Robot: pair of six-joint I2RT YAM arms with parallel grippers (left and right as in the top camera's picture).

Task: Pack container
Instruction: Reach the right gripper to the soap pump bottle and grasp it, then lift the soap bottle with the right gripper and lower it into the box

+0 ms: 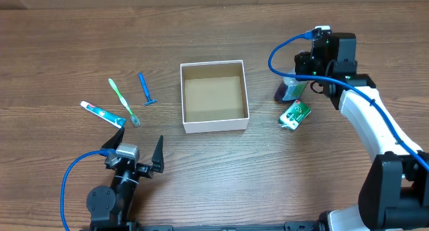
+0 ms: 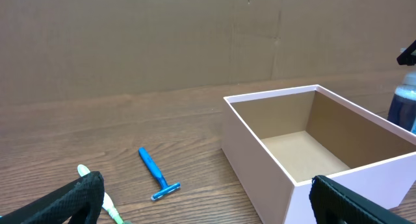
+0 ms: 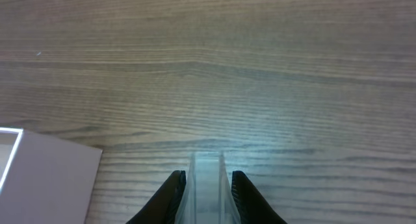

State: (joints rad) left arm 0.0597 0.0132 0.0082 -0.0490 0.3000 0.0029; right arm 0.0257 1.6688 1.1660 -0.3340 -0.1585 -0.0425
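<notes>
The container [image 1: 215, 124], a square white box with a brown inside, stands empty at the table's middle; it also shows in the left wrist view [image 2: 260, 165] and the right wrist view [image 3: 45, 178]. My right gripper [image 1: 298, 77] is right of the box, shut on a clear bottle [image 1: 289, 91] with a purple end, seen between the fingers [image 3: 208, 177] in the right wrist view. My left gripper [image 1: 137, 141] is open and empty near the front left [image 2: 208, 201]. A blue razor [image 1: 145, 89], a green toothbrush [image 1: 124, 102] and a toothpaste tube [image 1: 102, 114] lie left of the box.
A green packet [image 1: 295, 114] lies on the table just below the held bottle, right of the box. The razor [image 2: 156, 173] and toothbrush [image 2: 104, 201] lie ahead of my left gripper. Blue cables run along both arms.
</notes>
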